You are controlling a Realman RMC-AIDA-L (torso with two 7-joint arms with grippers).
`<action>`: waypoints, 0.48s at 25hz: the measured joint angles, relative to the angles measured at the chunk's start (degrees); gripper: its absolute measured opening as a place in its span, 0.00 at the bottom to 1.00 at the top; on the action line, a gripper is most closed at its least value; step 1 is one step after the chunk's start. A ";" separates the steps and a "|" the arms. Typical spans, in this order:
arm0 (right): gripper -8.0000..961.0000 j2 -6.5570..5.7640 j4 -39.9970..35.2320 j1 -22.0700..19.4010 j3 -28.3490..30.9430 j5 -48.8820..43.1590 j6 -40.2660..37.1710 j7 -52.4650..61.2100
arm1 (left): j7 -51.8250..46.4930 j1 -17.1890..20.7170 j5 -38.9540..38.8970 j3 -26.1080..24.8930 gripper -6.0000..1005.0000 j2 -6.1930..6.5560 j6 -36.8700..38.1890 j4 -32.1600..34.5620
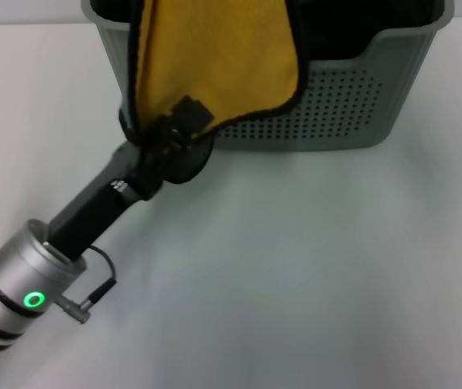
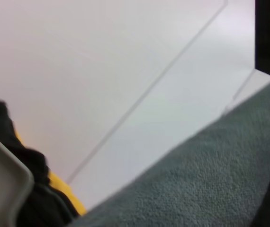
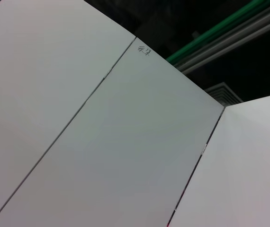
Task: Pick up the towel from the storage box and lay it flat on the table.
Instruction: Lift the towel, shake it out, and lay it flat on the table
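From the head camera, the left gripper [image 1: 168, 134] sits right at the front left corner of the sage grey-green plastic storage box [image 1: 352, 105] with its rows of small holes, and its black fingers are part open at the lower corner of the mustard-yellow towel with black stitched edging [image 1: 215, 57]. The towel hangs over the box's front wall, yellow face toward us, its upper part reaching back over the rim and out of the top of the picture. The arm's black link and silver cuff with a glowing green ring [image 1: 33, 300] run down to the lower left, above the plain smooth white table [image 1: 312, 267], on which the box stands. On to the left wrist camera: very close in, the towel's grey-green face [image 2: 211, 175] fills the lower right, a sliver of yellow with dark edging shows beside a pale grey rounded edge in the corner, and white panels lie beyond. The right wrist camera gives only white panels with thin seams [image 3: 102, 142] and a dark background with green and grey bars; the right gripper appears in no view.
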 joint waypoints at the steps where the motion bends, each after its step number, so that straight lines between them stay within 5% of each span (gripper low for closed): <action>1: 0.02 0.00 -0.02 -0.06 0.02 0.00 0.01 0.00 | 0.25 0.31 -0.01 -0.70 0.40 0.01 0.07 -0.16; 12: 0.02 -0.14 -0.78 -0.88 0.90 -0.14 1.94 -0.08 | 0.64 1.75 0.35 -3.57 0.38 0.26 2.68 -1.75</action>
